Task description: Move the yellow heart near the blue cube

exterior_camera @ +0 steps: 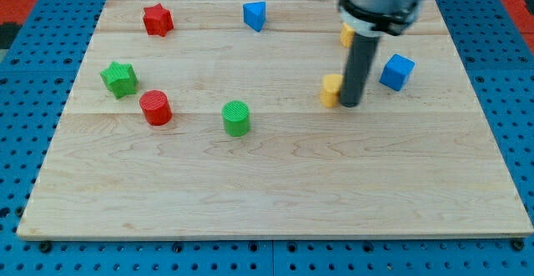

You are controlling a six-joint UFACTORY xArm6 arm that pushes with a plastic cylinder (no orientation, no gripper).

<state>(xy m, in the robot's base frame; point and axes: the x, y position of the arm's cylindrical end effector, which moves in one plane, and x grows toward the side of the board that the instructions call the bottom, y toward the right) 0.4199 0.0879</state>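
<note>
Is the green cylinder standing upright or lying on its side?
Upright. The green cylinder shows its round ridged top face toward the view's top, with its curved side below it, resting on the wooden board.

Bystander blocks on the wooden board

Taking the green cylinder as landmark: the red cylinder stands toward the view's left of it, near and slightly higher; the green star lies further left and higher still, just beyond the red cylinder; the red star sits well up and to the left, near the board's top edge; the blue triangular block stands almost straight above it, well apart, also near the top edge.
</note>
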